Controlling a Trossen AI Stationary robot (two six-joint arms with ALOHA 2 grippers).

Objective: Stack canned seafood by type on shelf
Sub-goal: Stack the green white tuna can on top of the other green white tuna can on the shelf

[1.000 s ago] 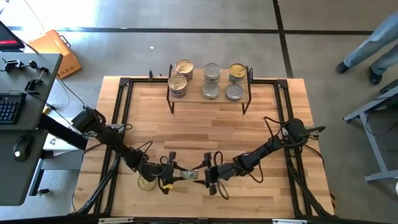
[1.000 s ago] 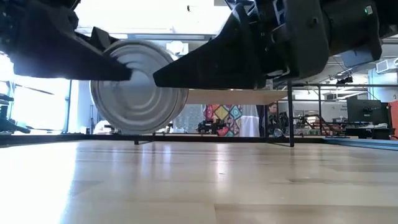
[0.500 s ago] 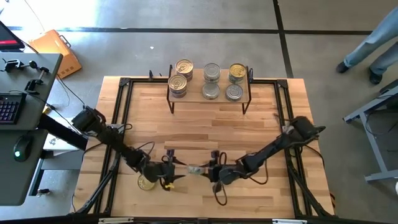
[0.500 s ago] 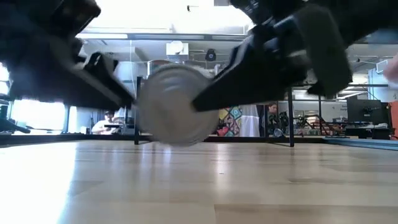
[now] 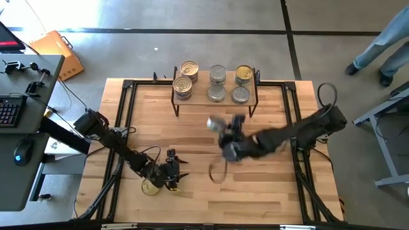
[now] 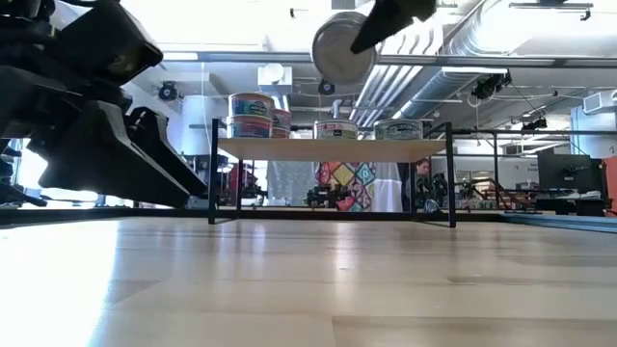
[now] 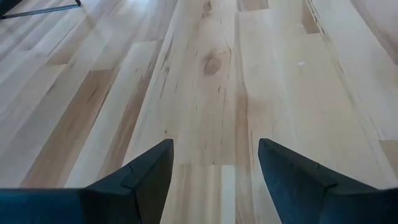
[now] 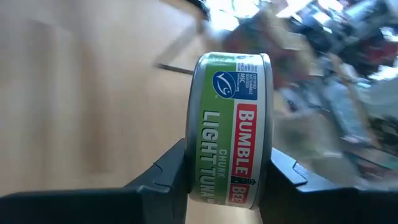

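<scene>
Risk sits mainly with the right gripper, whose jaws are clamped on the flat ends of one tuna can held on edge, in the air between table and shelf. The can must be turned flat before release; set down tilted, it could roll off or knock the cans already there. A loose pinch on smooth lids could also let it slip.

The left gripper rests low near the table's front edge, jaws apart and empty, beside one gold-lidded can.

Counted from above: six cans visible on the shelf, one carried, one on the table.
</scene>
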